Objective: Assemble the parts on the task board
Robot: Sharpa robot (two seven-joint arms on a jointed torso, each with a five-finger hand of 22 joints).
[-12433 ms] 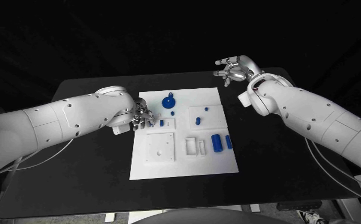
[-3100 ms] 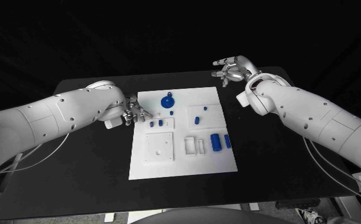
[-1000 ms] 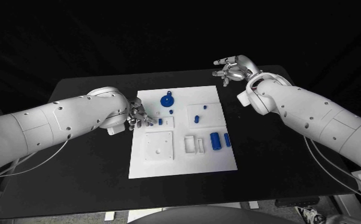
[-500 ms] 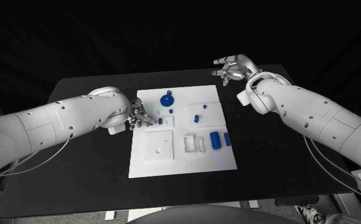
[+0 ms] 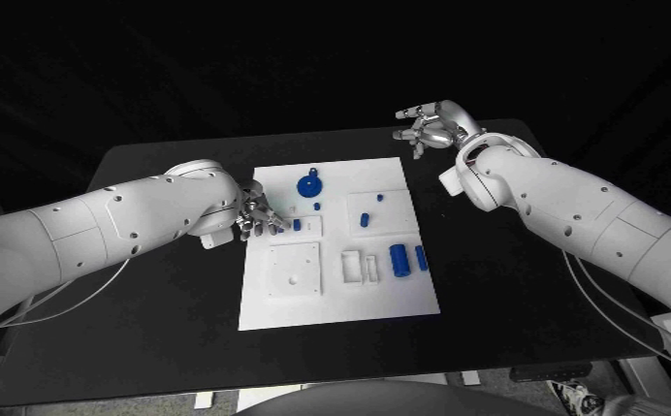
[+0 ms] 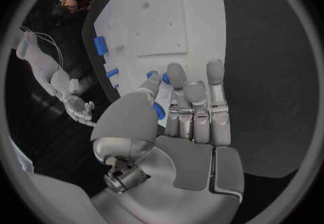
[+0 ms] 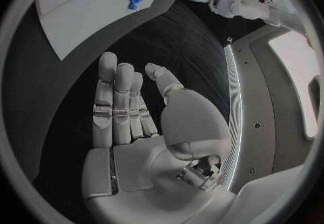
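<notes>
My left hand point(image 5: 253, 214) sits at the board's point(image 5: 335, 290) left edge, fingers loosely spread, holding nothing. The small blue peg point(image 5: 297, 225) lies just beside its fingertips, toward the board's middle. My right hand point(image 5: 433, 128) hovers open, well apart.

Dim all round, with a black backdrop and black tabletop point(image 5: 168, 309) swallowing detail. Brightly lit from above on the white task board point(image 5: 335, 290) and arms, nearly blown out. Soft sheen on the left robot hand point(image 6: 182, 121). Strong fisheye bending and dark vignette at both wrist circles. Slight blur at rims.
</notes>
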